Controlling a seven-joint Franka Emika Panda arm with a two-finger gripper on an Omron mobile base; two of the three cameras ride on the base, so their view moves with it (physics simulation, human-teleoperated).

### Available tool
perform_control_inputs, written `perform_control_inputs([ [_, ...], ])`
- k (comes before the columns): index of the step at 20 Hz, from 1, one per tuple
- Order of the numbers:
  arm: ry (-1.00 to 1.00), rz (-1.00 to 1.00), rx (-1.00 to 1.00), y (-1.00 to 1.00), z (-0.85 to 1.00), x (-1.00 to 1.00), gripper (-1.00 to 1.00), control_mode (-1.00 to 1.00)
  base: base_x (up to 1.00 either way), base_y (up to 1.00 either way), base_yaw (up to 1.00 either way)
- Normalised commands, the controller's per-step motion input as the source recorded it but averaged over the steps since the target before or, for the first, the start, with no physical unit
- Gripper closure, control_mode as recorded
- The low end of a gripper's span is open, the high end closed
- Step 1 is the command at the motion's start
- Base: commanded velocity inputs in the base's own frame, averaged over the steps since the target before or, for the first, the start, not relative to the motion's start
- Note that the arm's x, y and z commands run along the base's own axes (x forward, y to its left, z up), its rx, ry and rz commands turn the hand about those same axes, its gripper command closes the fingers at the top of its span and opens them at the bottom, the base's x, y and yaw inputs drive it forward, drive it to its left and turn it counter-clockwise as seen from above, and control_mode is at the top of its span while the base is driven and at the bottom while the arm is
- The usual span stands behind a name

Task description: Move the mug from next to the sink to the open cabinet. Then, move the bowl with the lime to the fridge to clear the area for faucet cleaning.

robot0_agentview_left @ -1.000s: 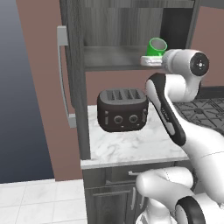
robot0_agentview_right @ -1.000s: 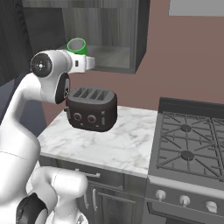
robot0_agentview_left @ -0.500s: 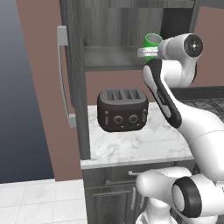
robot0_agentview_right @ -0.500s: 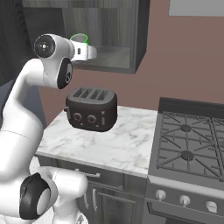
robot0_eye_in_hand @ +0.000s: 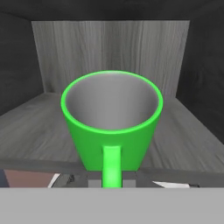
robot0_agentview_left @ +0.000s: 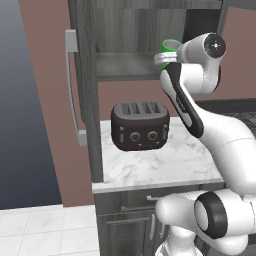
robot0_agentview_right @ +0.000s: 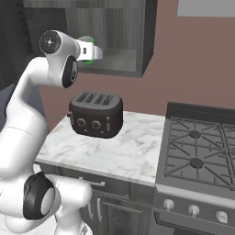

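Green mug [robot0_eye_in_hand: 111,120] upright, mouth up, handle toward the camera, held at the front lip of the open cabinet [robot0_agentview_left: 125,35]. In the hand view, seen against the cabinet shelf [robot0_eye_in_hand: 26,131], with grey wood back wall behind; whether base rests on the shelf or hangs just above it: cannot tell, bottom of mug hidden. Most of mug apparently over the front part of the shelf, well short of the back wall.

Gripper [robot0_agentview_right: 92,49] at shelf height in the right base view, green showing around it. Fingers closed narrow on the mug, seemingly at the handle; fingertips themselves hidden under the mug body.

Below the cabinet: black four-slot toaster [robot0_agentview_left: 140,125] on the white marble table [robot0_agentview_left: 155,167]. Cabinet door [robot0_agentview_left: 82,90] swung open to the left, silver bar handle [robot0_agentview_left: 70,87] on it. Stove [robot0_agentview_right: 202,142] off to the right of the table.

Step in hand, by judgement: placing mug on shelf, first half of task near done; bowl and fridge part not begun.

Risks:
- Release too near shelf edge: mug tips forward, drops on toaster or table.
- Release while above the shelf: bounce, topple.
- Pull-back with fingers not fully parted: handle caught, mug dragged out.
- Wrist midway between cabinet side walls: possible knock on retreat.
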Motion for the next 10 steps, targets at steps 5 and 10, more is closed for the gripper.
perform_control_inputs([
  [5,0.00,0.00,0.00,0.00,-0.32,0.10,1.00,-1.00,0.00,0.00,0.00],
  [10,0.02,0.00,0.00,0.00,-0.15,0.47,1.00,-1.00,0.00,0.00,0.00],
])
